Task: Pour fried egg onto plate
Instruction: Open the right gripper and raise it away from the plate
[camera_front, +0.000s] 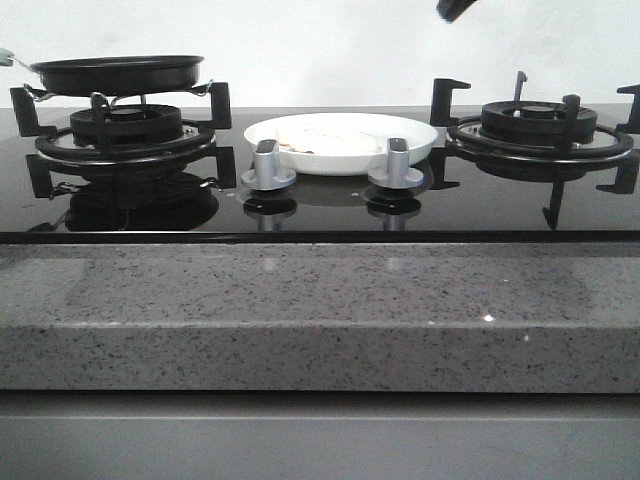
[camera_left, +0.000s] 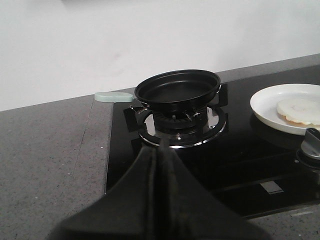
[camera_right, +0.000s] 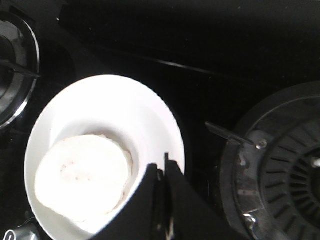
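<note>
The fried egg (camera_right: 82, 175) lies flat in the white plate (camera_right: 125, 107), which sits on the glass hob between the two burners. From the front I see the plate (camera_front: 410, 145) behind the two knobs, with the egg (camera_front: 325, 141) in it. The black frying pan (camera_left: 177, 90) rests empty on the left burner, its pale green handle (camera_left: 112, 96) pointing away from the plate. My left gripper (camera_left: 162, 150) is shut, holds nothing, and is drawn back from the pan. High above the plate's rim my right gripper (camera_right: 162, 167) is shut and empty.
Two grey knobs (camera_front: 268, 165) (camera_front: 397, 165) stand in front of the plate. The right burner (camera_front: 540, 125) with black pan supports is bare. A grey speckled counter (camera_front: 300, 310) runs along the hob's front, and its side part (camera_left: 45, 165) lies beyond the pan handle.
</note>
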